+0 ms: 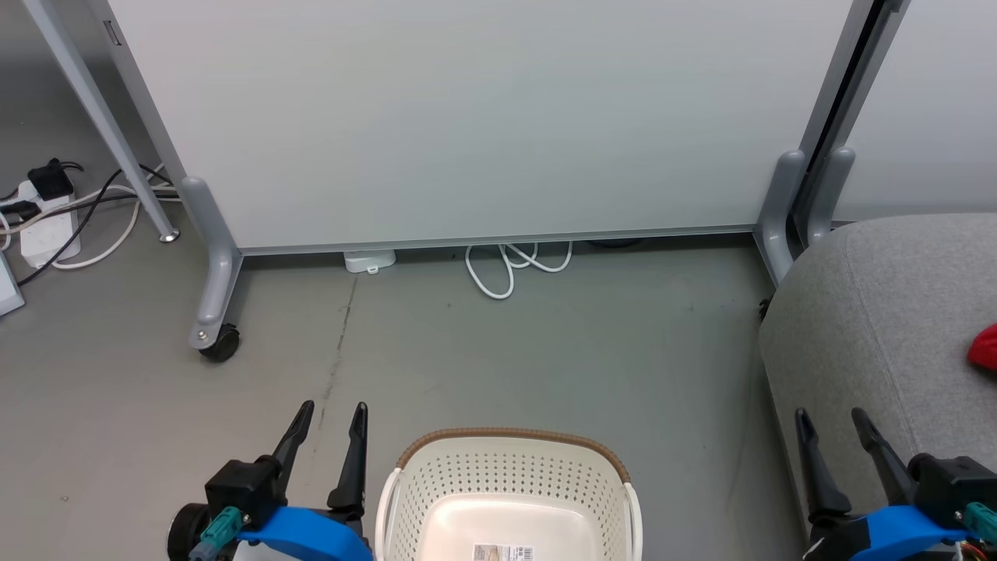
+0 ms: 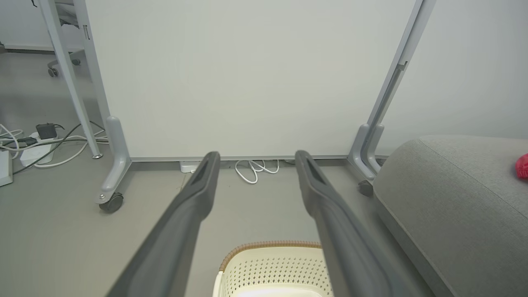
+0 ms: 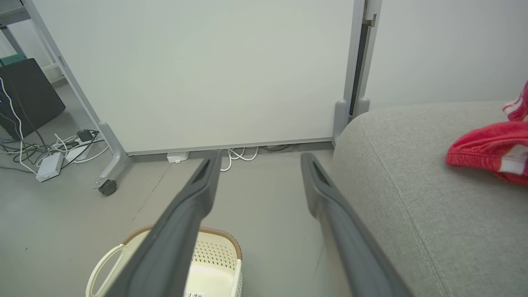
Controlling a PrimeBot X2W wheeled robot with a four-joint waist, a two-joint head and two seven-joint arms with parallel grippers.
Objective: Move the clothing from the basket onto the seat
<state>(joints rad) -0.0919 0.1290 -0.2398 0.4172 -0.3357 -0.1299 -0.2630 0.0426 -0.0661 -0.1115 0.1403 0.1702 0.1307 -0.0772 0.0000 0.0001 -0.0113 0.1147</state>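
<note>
The cream basket [image 1: 510, 467] with a brown rim stands on the floor at the bottom middle; the part of its bottom that shows is bare, with a label. It also appears in the left wrist view [image 2: 272, 264] and the right wrist view [image 3: 214, 251]. Red clothing [image 3: 491, 150] with white stripes lies on the grey seat [image 3: 412, 185]; only a small edge of the clothing [image 1: 984, 347] [image 2: 522, 166] shows elsewhere. The seat [image 1: 872, 312] [image 2: 453, 198] is to the right of the basket. My left gripper [image 1: 331, 417] [image 2: 255, 159] is open left of the basket. My right gripper [image 1: 832, 417] [image 3: 260, 156] is open by the seat's left edge.
A white wheeled partition [image 1: 467, 117] stands across the back, with a caster [image 1: 220, 343] at its left foot. White cable loops [image 1: 510, 265] lie under it. A power strip and cords [image 1: 47, 218] lie at the far left. A dark box [image 3: 24, 95] stands further left.
</note>
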